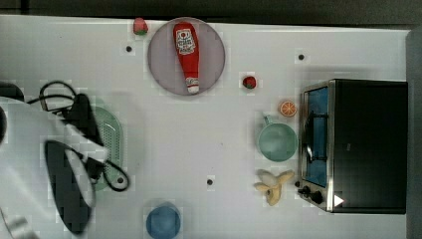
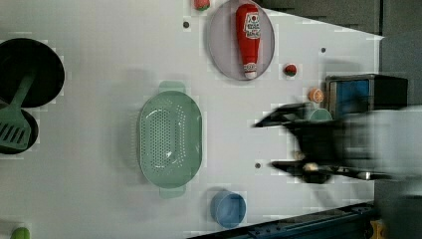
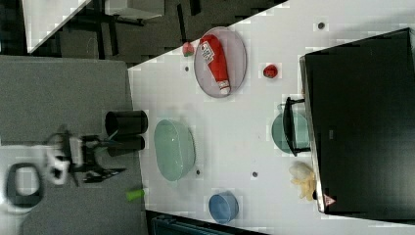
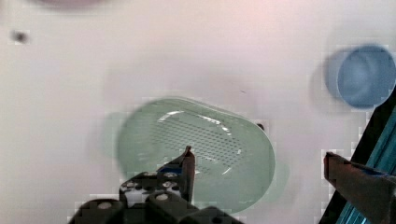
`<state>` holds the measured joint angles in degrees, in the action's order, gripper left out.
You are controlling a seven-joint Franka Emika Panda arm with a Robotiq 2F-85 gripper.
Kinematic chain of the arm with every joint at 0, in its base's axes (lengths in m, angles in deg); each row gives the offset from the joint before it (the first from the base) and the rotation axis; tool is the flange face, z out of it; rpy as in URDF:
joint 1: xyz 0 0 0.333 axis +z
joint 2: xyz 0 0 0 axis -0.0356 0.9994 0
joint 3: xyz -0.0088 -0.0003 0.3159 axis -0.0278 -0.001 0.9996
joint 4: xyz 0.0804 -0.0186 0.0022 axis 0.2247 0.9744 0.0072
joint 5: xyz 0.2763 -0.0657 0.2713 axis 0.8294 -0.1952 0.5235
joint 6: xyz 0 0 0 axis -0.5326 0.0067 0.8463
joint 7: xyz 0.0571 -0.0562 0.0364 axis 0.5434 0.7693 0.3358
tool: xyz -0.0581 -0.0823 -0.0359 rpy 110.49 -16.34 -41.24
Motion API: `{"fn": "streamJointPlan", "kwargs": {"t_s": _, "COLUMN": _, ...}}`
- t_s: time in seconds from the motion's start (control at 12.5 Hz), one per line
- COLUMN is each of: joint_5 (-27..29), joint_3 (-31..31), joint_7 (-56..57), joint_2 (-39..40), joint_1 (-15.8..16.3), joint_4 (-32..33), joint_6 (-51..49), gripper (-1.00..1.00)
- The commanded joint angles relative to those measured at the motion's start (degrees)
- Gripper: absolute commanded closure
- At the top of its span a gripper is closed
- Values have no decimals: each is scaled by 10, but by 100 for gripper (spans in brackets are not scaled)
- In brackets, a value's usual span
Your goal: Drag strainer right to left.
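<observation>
The hand [image 4: 257, 161] hangs up high, fingers [image 4: 188, 164] spread wide apart and gripping nothing. Below it the strainer [image 2: 170, 138] sits alone on the white counter [image 2: 99, 99], near the blue bowl [image 2: 228, 209] at the counter's edge.

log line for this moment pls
gripper: open, empty, above the table | strainer: upright on table, untouched | blue bowl: beside strainer, apart
</observation>
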<state>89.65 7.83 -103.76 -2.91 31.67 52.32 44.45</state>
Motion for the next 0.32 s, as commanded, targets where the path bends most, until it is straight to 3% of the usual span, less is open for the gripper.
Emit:
{"fn": "streamJointPlan", "kwargs": {"t_s": 0.08, "joint_5": -43, "joint_3": -87, "joint_7": 198, "joint_2": -82, "joint_1": -41, "joint_4": -1, "joint_6": -63, "gripper": -100}}
{"fn": "streamJointPlan", "kwargs": {"t_s": 0.32, "joint_5": -138, "joint_3": -160, "joint_7": 351, "joint_2": -153, "joint_1": -56, "joint_4": -1, "joint_6": -116, "gripper": -100}}
